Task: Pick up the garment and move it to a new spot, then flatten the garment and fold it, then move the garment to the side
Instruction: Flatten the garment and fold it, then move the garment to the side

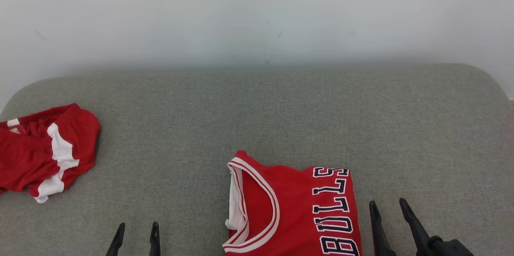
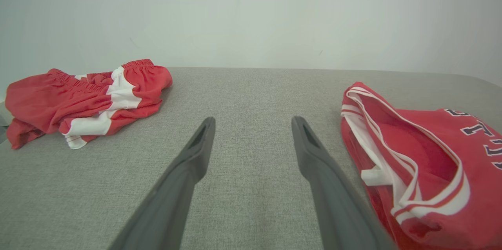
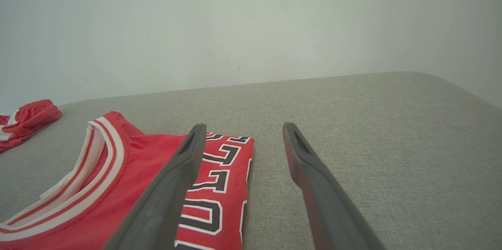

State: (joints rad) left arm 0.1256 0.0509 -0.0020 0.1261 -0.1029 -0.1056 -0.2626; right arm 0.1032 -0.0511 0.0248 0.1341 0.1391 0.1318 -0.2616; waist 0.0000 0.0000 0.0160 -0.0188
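Left hand point(image 1: 138, 226) and right hand point(image 1: 388, 203) are both hovering spread and empty either side of the folded jersey point(image 1: 297, 208), shorts point(image 1: 44, 151) lying crumpled off left on the grey cushion.

Head view: high up, angled down across the grey cushion point(image 1: 281, 107) toward the white wall point(image 1: 257, 7). Both wrist views: low, close to the surface, facing that wall. All three share the jersey point(image 1: 293, 208) and, at frame left, the shorts point(image 1: 44, 151).
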